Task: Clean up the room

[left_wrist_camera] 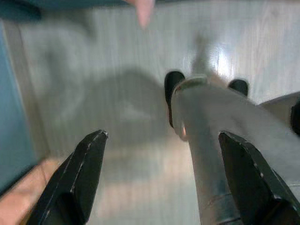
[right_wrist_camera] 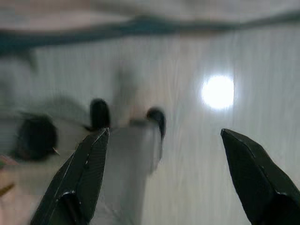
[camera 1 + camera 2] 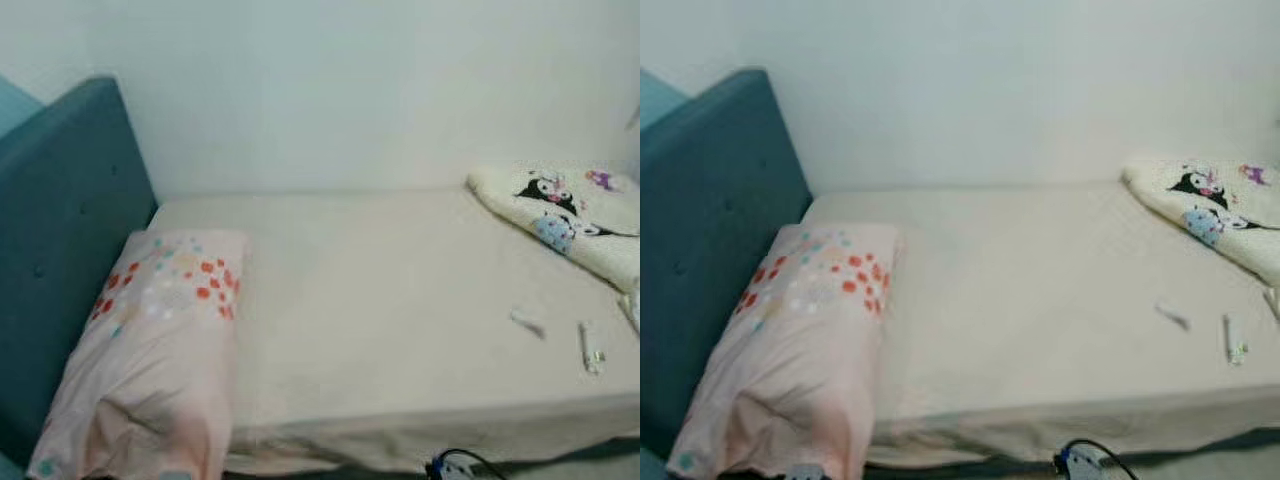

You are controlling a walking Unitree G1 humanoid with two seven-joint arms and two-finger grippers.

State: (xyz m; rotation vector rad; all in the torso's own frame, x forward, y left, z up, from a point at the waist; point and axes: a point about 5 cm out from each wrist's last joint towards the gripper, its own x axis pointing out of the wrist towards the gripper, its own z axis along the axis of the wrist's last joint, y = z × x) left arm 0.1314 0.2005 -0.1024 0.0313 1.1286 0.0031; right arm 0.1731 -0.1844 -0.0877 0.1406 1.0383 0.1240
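Bed: cream sheet, set against a white wall, teal headboard at its head end.

Pillow: pink, dotted in red and pale blue, lying along the head end and overhanging the near edge.

Blanket: cream with cartoon print, bunched at the far foot-end corner.

Loose items: a small white scrap and a small white tube-like piece, near each other on the sheet towards the near foot-end corner; what they are cannot be told.

Cable and plug: dark, on the robot's own arm, in front of the bed's near edge.

Left gripper: jaws spread wide, empty, hanging over pale floor beside the robot's leg.

Right gripper: jaws likewise apart, empty, over the floor.

Step in hand, judged: surveying the bed, nothing yet picked up. The next move probably calls for stepping towards the foot end, raising an arm and closing finely on one small item lying flat on soft sheet.
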